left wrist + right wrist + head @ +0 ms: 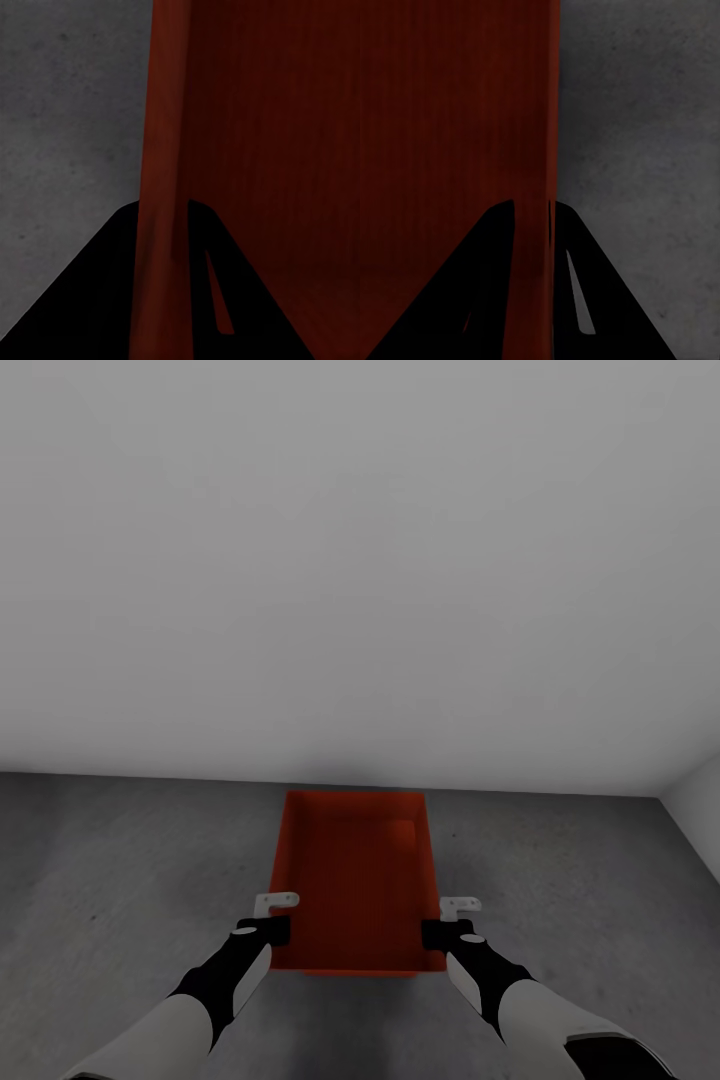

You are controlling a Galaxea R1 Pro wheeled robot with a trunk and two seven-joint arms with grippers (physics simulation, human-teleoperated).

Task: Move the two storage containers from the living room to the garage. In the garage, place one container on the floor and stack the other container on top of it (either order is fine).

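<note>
— Where's the bin?

— In front of me, one orange-red storage container over the dark grey concrete floor, close to the pale grey wall. I can't tell whether it rests on the concrete or hangs just above it.

— And your claws?

— My left gripper pinches the container's left side wall near my end — in the left wrist view the wall runs between my fingers. My right gripper is clamped on the right wall the same way.
</note>
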